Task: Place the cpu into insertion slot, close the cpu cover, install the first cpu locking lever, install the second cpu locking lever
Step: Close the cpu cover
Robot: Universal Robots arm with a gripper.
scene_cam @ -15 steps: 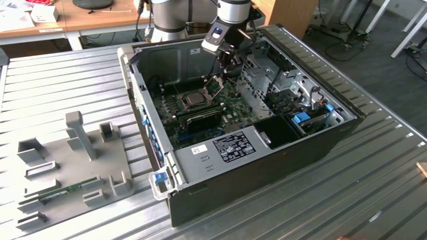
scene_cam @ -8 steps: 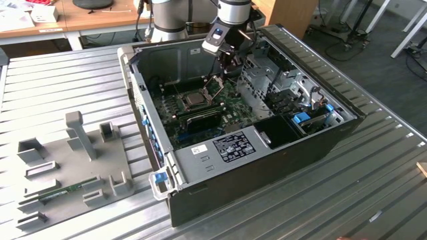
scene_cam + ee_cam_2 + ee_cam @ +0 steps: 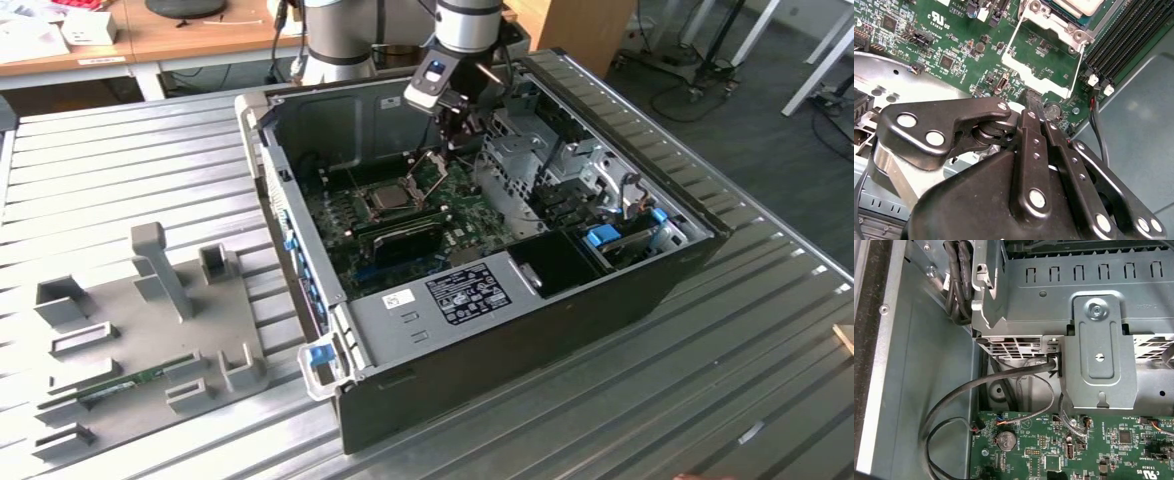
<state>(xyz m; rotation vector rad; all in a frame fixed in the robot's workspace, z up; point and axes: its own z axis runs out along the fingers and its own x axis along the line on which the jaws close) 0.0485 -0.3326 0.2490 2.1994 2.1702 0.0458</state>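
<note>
The gripper (image 3: 1035, 101) is down inside the open computer case (image 3: 627, 290), its black fingers pressed together. Their tip sits right at the free edge of the cpu cover (image 3: 1019, 71). From the second wrist view I can't tell whether they nip that edge or only lean on it.

The cpu (image 3: 391, 199) lies flat in the insertion slot (image 3: 1054, 21), near the middle of the green motherboard (image 3: 461, 225), so I'd call the first step done. The cover is not down. It stands swung up on its hinge, and through its square window the board shows behind it. In the exterior view the frame tilts up just beside the socket, on the side nearer the arm.

Closing the cover looks like the step in hand. I can't pick out either locking lever for certain, and with the cover raised I'd judge neither is latched. That puts the job roughly a quarter through. The long black memory slots (image 3: 1124, 35) lie beside the socket.
</note>
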